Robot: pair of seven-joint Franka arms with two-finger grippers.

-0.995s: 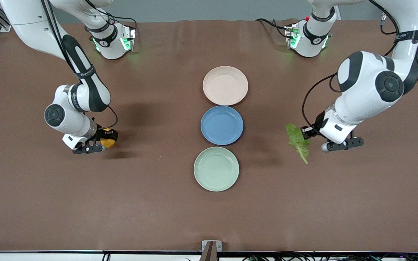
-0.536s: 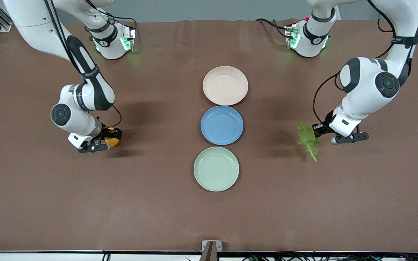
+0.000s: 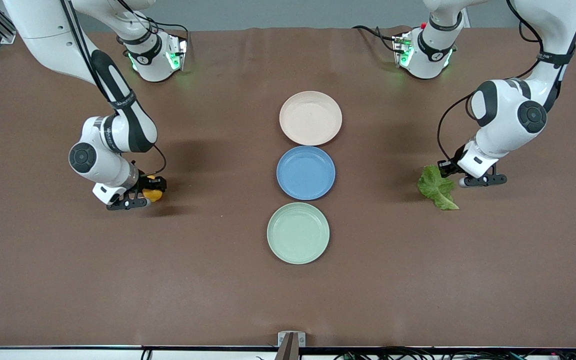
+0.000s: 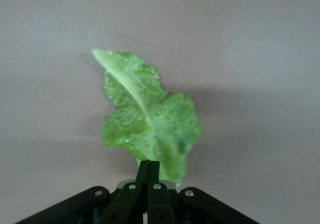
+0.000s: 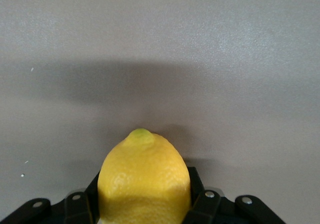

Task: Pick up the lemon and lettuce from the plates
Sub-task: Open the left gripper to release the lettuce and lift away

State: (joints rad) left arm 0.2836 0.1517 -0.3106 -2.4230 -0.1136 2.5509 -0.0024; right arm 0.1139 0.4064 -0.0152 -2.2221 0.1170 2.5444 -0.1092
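While each claw grips its food, the blue plate (image 3: 306, 172) sits between both plates (image 3: 310, 118).

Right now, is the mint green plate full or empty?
Empty: the mint green plate shows only its bare inside.

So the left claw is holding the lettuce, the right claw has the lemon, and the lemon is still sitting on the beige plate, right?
Not quite. The lemon is off the beige plate, gripped in the right claw over bare table toward the right arm's end, as the front view shows. The rest holds: the left claw holds the lettuce.
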